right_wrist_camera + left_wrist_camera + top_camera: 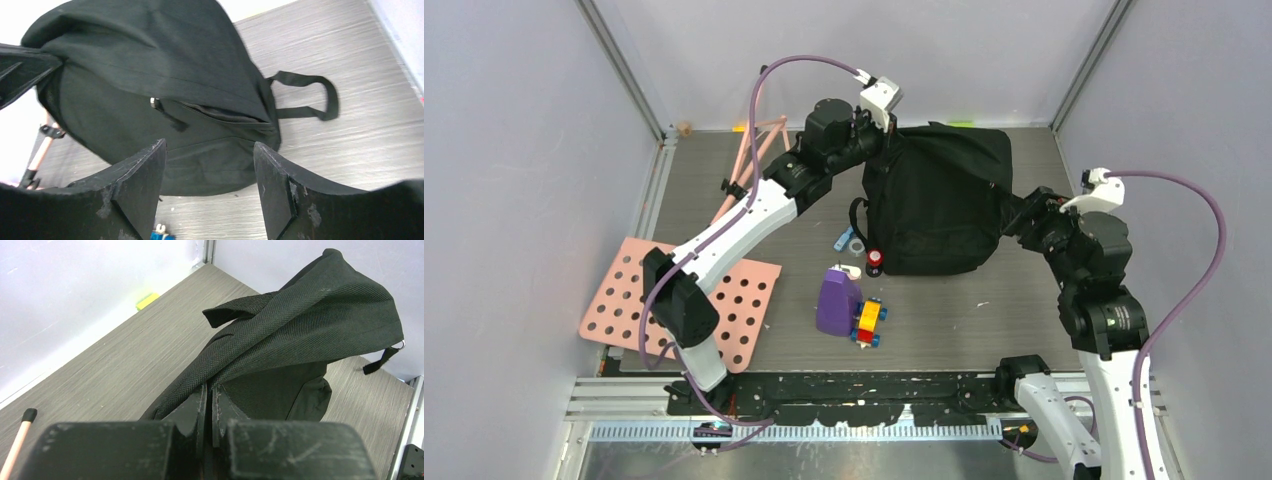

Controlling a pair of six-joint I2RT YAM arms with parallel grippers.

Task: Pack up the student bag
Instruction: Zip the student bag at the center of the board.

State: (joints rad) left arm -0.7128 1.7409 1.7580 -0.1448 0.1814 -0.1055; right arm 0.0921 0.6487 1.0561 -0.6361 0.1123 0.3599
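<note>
The student bag [939, 200], a large black floppy backpack, lies at the back middle of the table. My left gripper [886, 135] is shut on a fold of the bag's fabric at its upper left corner, and the cloth is pinched between the jaws in the left wrist view [210, 388]. The bag [310, 325] is pulled up into a peak there. My right gripper [1014, 212] is open and empty at the bag's right side. In the right wrist view [210, 147] it points at the bag [150, 65], with a zip pull [156, 103] and a strap loop [320, 97] showing.
A purple bottle-like container [836, 300] and a red, yellow and blue toy block [870, 322] stand in front of the bag. A small red-capped item [875, 260] and a blue-and-clear piece [848, 241] lie by the bag's lower left. A pink perforated board [619, 290] and pink rods [749, 160] are at left.
</note>
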